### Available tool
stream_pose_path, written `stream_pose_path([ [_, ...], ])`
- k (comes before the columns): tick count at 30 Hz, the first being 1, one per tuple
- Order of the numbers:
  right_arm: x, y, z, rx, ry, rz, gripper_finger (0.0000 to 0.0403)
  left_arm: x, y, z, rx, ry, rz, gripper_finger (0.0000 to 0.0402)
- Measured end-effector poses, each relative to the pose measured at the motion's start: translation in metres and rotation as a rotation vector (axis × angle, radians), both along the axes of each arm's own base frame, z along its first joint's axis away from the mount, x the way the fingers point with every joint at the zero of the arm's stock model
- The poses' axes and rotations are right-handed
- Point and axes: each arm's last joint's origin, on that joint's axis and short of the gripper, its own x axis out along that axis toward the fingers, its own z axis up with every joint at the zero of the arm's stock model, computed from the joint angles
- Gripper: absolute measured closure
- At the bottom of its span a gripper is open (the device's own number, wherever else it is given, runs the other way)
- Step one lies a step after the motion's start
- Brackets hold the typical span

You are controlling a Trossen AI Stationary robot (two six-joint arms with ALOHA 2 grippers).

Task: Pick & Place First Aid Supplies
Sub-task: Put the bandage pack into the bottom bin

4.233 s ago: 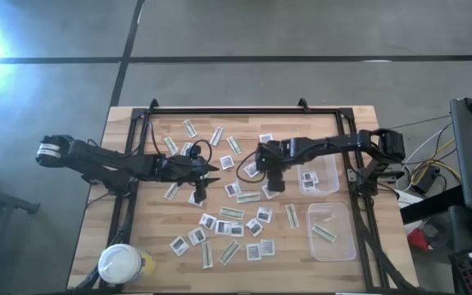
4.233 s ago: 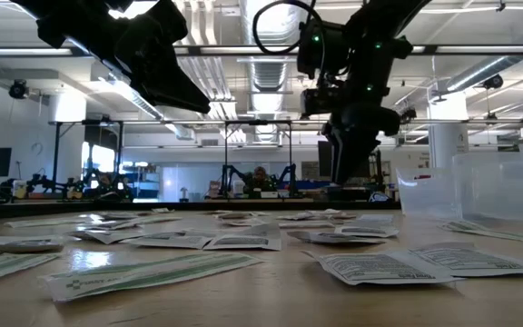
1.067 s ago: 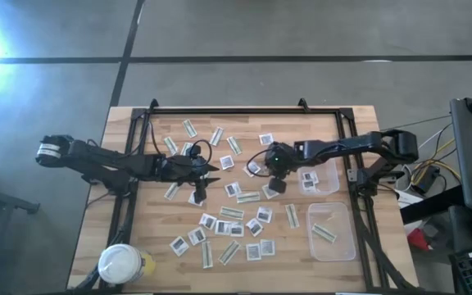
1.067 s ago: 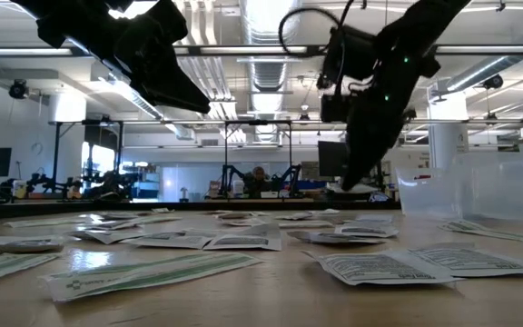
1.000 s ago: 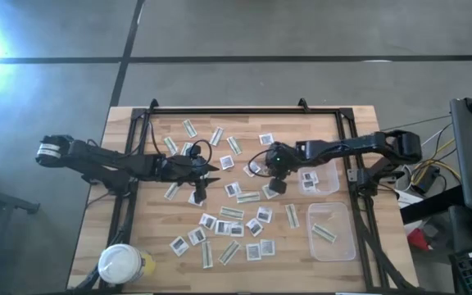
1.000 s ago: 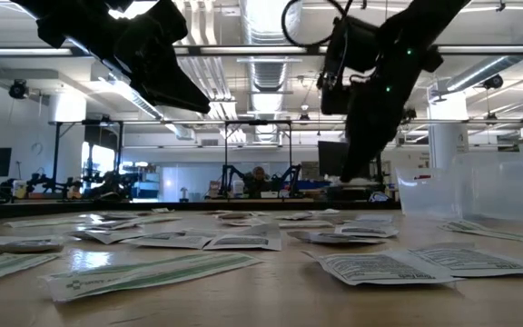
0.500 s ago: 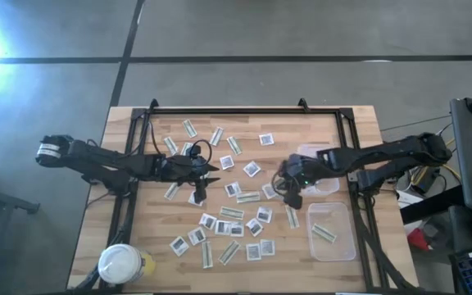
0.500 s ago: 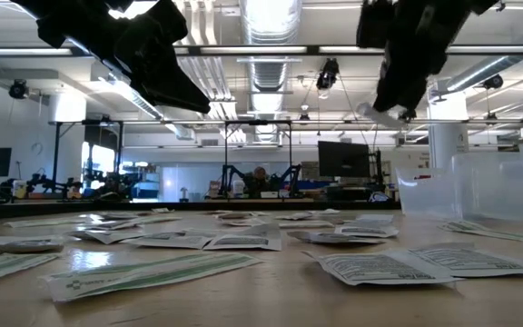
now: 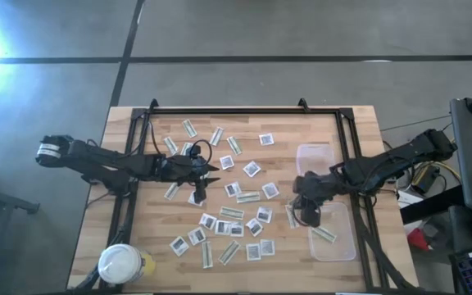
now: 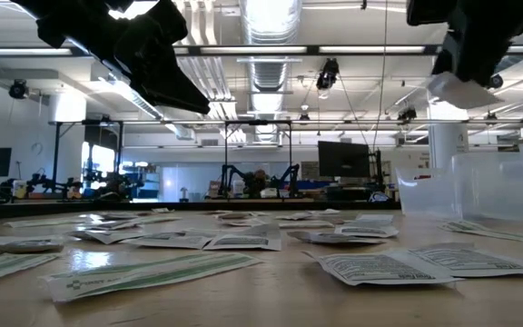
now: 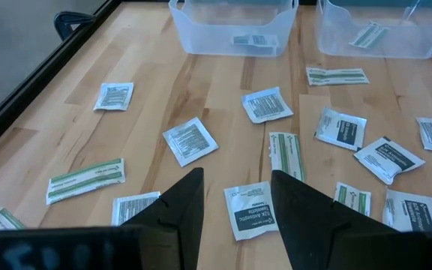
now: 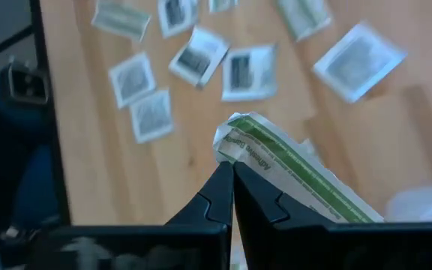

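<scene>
One green-and-white strip (image 12: 291, 176) sits pinched in the right gripper (image 12: 232, 174) jaws.

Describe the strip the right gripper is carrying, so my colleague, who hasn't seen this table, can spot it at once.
Start at the two clear tubs on the table's right side. The right gripper hangs by the nearer tub's left edge, shut on a green-and-white strip. It is the only packet off the wood; every other one lies flat on the table or in a tub.
</scene>
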Motion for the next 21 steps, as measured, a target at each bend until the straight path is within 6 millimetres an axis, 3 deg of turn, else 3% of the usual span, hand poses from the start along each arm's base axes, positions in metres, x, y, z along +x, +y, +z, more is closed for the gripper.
stream_pose_path([
  [9,-0.022,0.033,-0.004,0.091,0.137,0.078,0.0395,0.0,0.0,0.0,0.0,0.001,0.0,0.0252],
  [21,-0.045,0.05,-0.022,0.097,0.323,-0.035,0.0395,0.0,0.0,0.0,-0.004,0.001,0.002,0.0252],
])
